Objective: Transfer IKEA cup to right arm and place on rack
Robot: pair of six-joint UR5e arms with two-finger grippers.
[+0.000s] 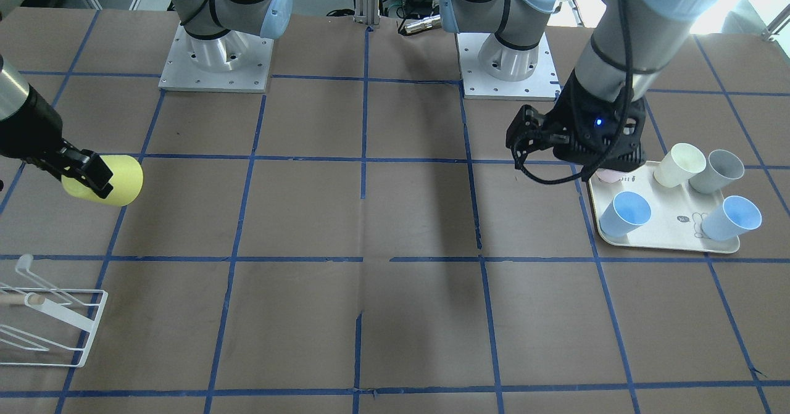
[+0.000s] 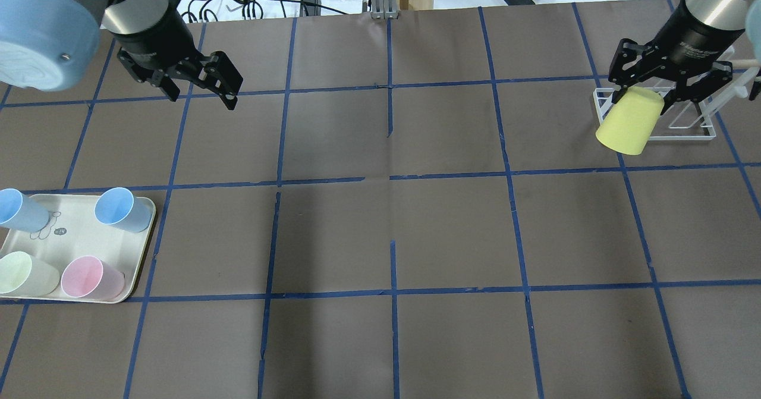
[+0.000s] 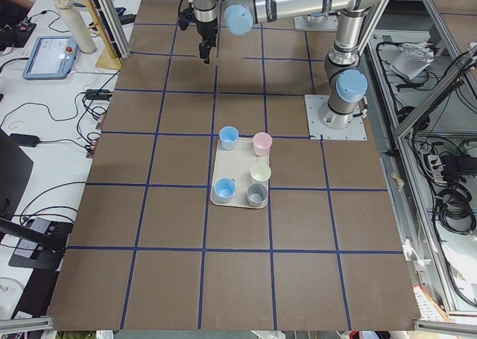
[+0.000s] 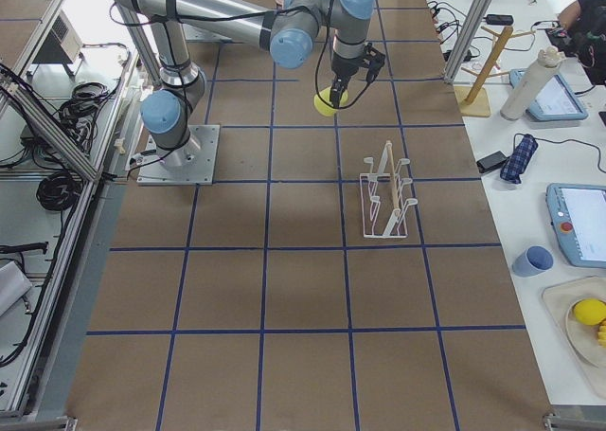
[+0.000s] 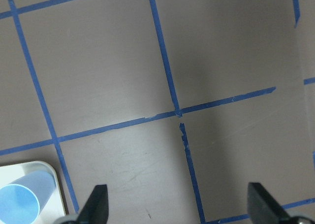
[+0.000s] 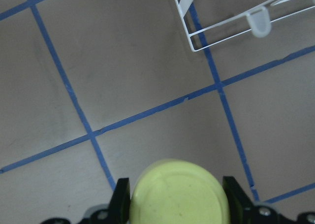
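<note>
My right gripper (image 2: 645, 96) is shut on the bright yellow IKEA cup (image 2: 631, 121) and holds it tilted, in the air, its narrow base end between the fingers. The cup hangs just beside the white wire rack (image 2: 684, 113), on the side toward the table's middle. In the front view the cup (image 1: 114, 179) is above and behind the rack (image 1: 55, 315). The right wrist view shows the cup's base (image 6: 179, 194) and a rack corner (image 6: 231, 22). My left gripper (image 2: 202, 99) is open and empty above bare table, seen also in the front view (image 1: 521, 145).
A cream tray (image 2: 77, 220) near my left side holds two light blue cups (image 2: 122, 209), a pink cup, a pale cup and a grey cup. Blue tape lines grid the brown table. Both arm bases (image 1: 216, 50) stand at the robot's edge.
</note>
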